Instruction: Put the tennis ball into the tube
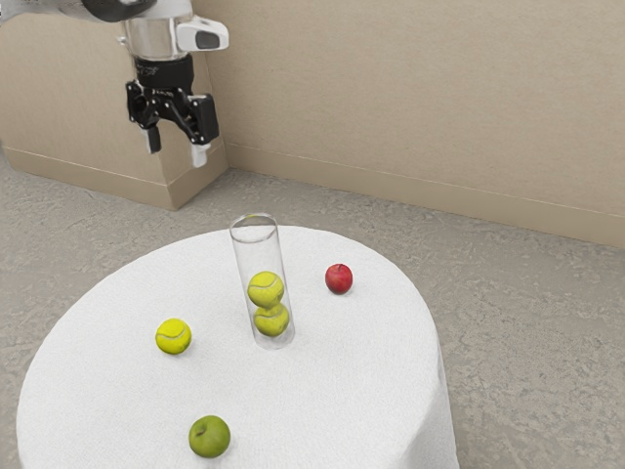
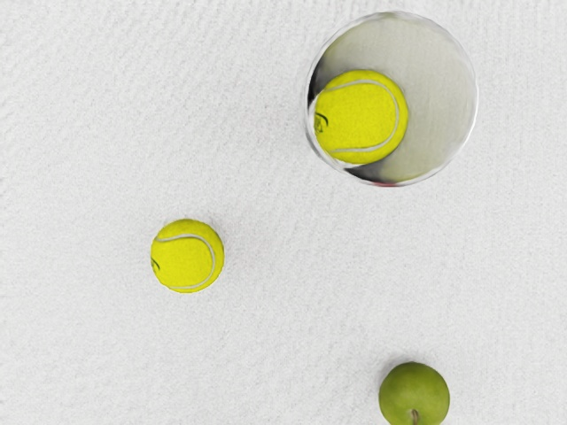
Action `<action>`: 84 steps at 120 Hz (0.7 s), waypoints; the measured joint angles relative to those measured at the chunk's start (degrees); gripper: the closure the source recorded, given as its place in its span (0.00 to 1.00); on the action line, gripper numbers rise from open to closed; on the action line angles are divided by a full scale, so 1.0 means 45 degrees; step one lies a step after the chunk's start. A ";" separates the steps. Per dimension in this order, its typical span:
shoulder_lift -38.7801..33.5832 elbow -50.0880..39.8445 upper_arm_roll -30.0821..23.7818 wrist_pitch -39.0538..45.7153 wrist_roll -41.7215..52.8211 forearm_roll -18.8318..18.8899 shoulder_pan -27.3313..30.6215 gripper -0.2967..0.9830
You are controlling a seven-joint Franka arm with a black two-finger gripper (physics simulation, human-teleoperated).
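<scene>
Hanging above the table (image 1: 107,391), the gripper (image 1: 177,148) is standing wide open, gripping nothing. The loose tennis ball (image 1: 174,336) is lying on the tabletop, apart from the upright clear tube (image 1: 243,259), which is holding two stacked balls (image 1: 266,289).

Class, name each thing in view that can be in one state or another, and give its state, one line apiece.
Claw: open, nothing held
Tube: upright, mouth open, partly filled
Upper ball: inside, resting on the lower
Lower ball: inside, underneath
Loose ball: outside the tube
Green apple: looks whole
Red apple: looks whole
</scene>
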 joint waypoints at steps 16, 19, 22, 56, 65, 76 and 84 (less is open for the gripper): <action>-0.1636 -0.3202 0.0264 0.1469 0.0124 0.0169 0.0102 0.23; -0.2036 -0.4169 0.0417 0.1874 0.0142 0.0184 0.0036 0.23; -0.2310 -0.4999 0.0540 0.2284 0.0156 0.0196 0.0038 0.23; -0.2214 -1.0384 0.1505 0.7831 0.0273 0.0186 0.0199 0.23; -0.2082 -1.1444 0.1771 0.9445 0.0299 0.0183 0.0161 0.23; -0.1695 -1.2324 0.2089 1.1412 0.0342 0.0204 0.0274 0.23; -0.1324 -1.2476 0.2140 1.2506 0.0370 0.0214 0.0370 0.23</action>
